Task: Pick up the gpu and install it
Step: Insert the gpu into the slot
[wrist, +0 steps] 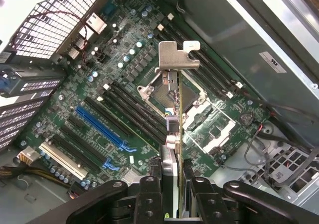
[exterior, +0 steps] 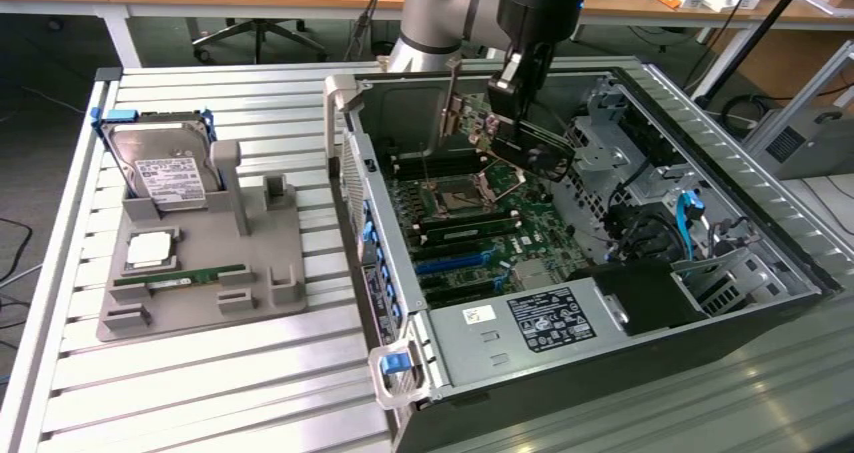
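My gripper hangs inside the open computer case, shut on the gpu, a thin dark card held on edge above the motherboard. In the wrist view the gpu runs edge-on away from my gripper, clamped between the two dark fingers. Its silvery bracket sticks out at the far end. The card hovers over the processor socket, apart from the board. The blue expansion slots lie off to one side of it.
On the exterior view's left, a grey fixture on the slatted table holds a hard drive and a green memory stick. Inside the case are a power supply, drive cages and cables.
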Tool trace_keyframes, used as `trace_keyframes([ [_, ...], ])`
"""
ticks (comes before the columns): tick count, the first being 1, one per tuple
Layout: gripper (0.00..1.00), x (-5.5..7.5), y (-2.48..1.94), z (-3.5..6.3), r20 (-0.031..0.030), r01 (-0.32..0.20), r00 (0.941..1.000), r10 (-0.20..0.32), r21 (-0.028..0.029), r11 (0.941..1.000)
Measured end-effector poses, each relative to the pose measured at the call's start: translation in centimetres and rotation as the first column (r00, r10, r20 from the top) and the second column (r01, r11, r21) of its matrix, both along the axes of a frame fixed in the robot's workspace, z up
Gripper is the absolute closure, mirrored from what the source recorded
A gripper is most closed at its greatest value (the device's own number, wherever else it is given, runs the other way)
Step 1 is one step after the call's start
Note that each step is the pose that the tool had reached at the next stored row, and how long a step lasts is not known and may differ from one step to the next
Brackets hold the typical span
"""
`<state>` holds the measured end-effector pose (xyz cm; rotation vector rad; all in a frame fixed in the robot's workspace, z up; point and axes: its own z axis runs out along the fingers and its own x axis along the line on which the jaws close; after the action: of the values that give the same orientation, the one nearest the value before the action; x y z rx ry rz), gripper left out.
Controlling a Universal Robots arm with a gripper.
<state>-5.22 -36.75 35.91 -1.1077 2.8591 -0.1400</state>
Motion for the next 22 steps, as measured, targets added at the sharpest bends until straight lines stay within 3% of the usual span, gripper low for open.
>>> trace_keyframes([
  [22, 0.73, 0.0, 0.0, -0.04, 0.0, -0.056, 0.9984, 0.056, -0.0005, 0.9984],
])
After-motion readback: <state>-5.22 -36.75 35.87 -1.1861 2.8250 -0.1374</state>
